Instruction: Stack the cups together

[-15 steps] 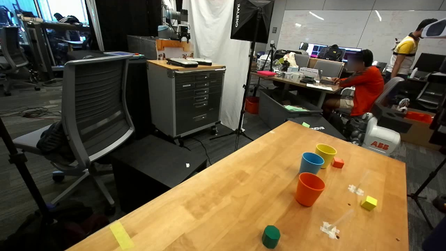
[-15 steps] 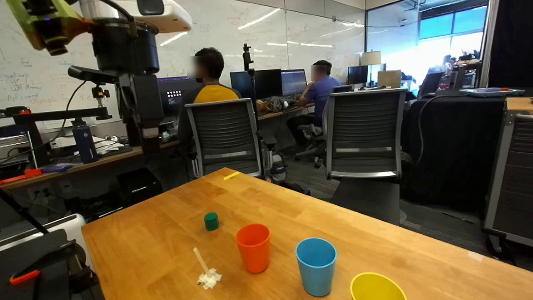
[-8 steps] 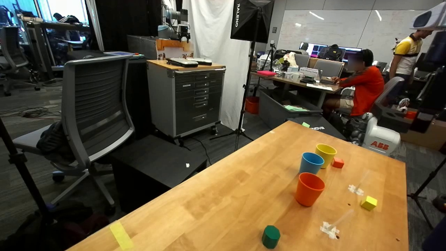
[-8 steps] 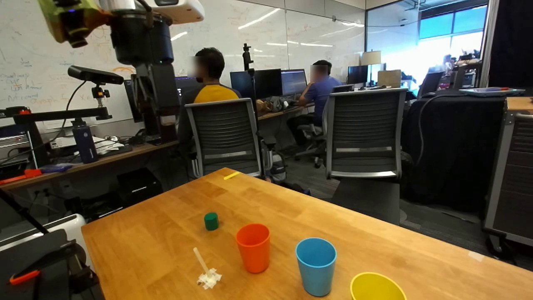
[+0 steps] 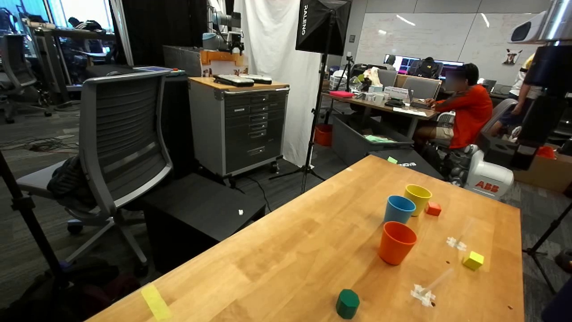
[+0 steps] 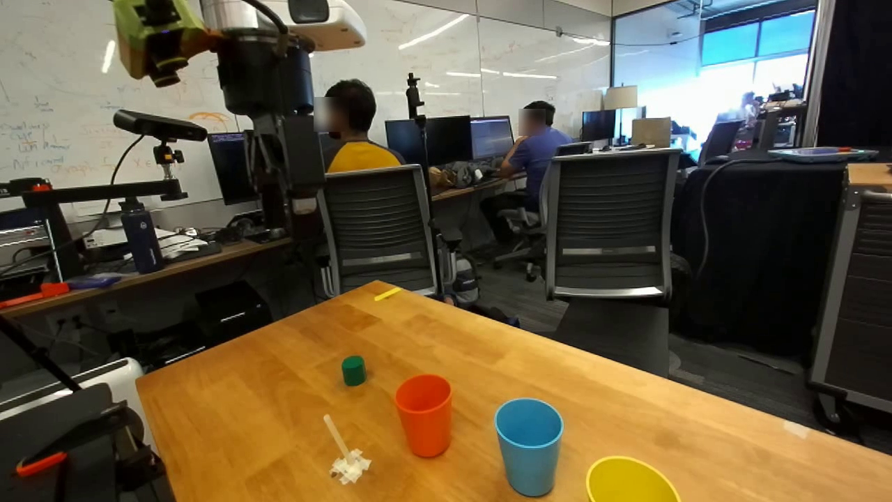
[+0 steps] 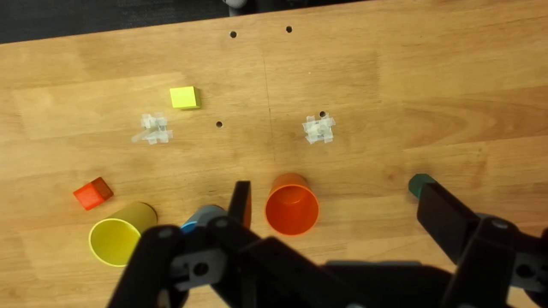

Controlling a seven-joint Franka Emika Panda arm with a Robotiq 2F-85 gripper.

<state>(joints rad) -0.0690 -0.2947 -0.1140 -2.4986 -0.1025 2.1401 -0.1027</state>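
Note:
All three cups stand upright and apart on the wooden table. The orange-red cup [image 7: 292,214] is nearest the middle of the wrist view, lying between the lines of my open fingers but well below them, closer to the left one. To its left is the blue cup [image 7: 209,212], partly covered by my left finger [image 7: 240,203]. Farther left comes the yellow cup [image 7: 114,241], cut off by the lower border in an exterior view [image 6: 631,481]. My gripper [image 7: 334,194] is wide open with nothing between its fingers, high above the table in both exterior views.
A dark green piece [image 7: 419,183] shows beside my right fingertip in the wrist view. A red block [image 7: 90,195] sits near the yellow cup. A yellow block [image 7: 183,97] lies toward the table edge. Two taped patches [image 7: 319,129] bear thin clear straws, one upright [image 6: 338,438].
My arm has swung farther into both exterior views, moving in toward the table while staying high. The cups and blocks have not moved, and the fingers stay open.

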